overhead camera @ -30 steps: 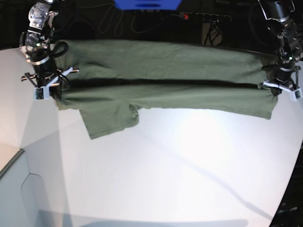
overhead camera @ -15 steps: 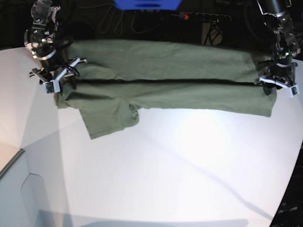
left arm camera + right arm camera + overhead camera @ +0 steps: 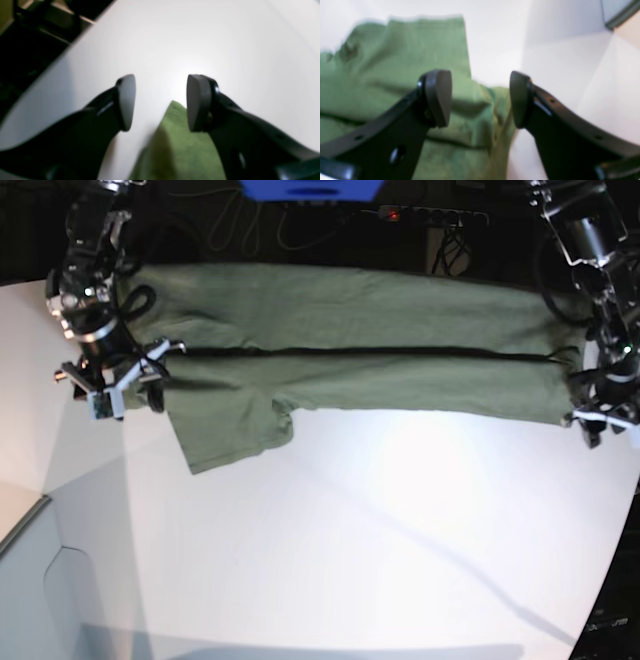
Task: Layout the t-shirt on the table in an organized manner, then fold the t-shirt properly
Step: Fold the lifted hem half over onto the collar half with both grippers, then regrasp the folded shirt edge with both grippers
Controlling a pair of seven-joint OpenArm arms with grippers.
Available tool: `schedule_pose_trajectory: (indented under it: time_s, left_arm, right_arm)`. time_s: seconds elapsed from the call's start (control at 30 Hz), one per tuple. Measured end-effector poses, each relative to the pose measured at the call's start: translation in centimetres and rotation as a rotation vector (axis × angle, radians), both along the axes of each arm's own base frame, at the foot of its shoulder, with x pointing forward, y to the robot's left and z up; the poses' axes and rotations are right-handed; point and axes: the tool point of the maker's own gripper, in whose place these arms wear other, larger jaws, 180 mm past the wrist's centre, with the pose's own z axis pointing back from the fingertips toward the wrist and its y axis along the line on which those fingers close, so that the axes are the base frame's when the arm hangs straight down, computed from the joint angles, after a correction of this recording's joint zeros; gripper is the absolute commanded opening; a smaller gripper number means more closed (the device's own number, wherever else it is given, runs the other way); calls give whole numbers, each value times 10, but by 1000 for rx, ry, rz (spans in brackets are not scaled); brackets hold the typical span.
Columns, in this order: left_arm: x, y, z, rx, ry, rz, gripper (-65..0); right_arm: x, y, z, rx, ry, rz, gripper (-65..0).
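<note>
Progress: the t-shirt lies spread on the table, one long fold made, a sleeve sticking out, further folds judged remaining | Left gripper: jaws apart, empty, shirt corner just below | Right gripper: jaws apart, empty, hovering over the shirt's edge.

Base view looks down overhead; wrist views sit close above the t-shirt.
</note>
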Motion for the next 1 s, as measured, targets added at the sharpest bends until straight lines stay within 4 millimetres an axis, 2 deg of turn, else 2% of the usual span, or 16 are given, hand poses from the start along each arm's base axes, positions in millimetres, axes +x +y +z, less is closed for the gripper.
schedule_pose_trajectory:
  time_s: [0.13,0.3,0.47,0.57,0.73,0.77,1.0]
  left_arm:
    - [9,-14,-39,-55,112,-27,-333]
    - [13,-20,-64,-95,180,-30,-334]
    - [13,-16,-68,-105,174,-21,-346]
    - [12,-14,-69,-106,173,-15,-436]
    - [10,-12,-70,-110,172,-6,-611]
    - [10,-12,-70,-111,173,-6,-650]
    - [9,-12,-69,-115,176,-6,-650]
  right_arm:
    - [1,1,-3,-8,36,-1,-284]
    - [2,-1,-2,-11,35,-4,-284]
    - [2,-1,-2,-11,35,-4,-284]
    - [6,-1,0,-12,28,-6,-284]
    - [32,0,17,-13,-11,-4,-281]
    - [36,0,15,-13,11,-8,-281]
    - [72,22,-28,-19,197,108,-281]
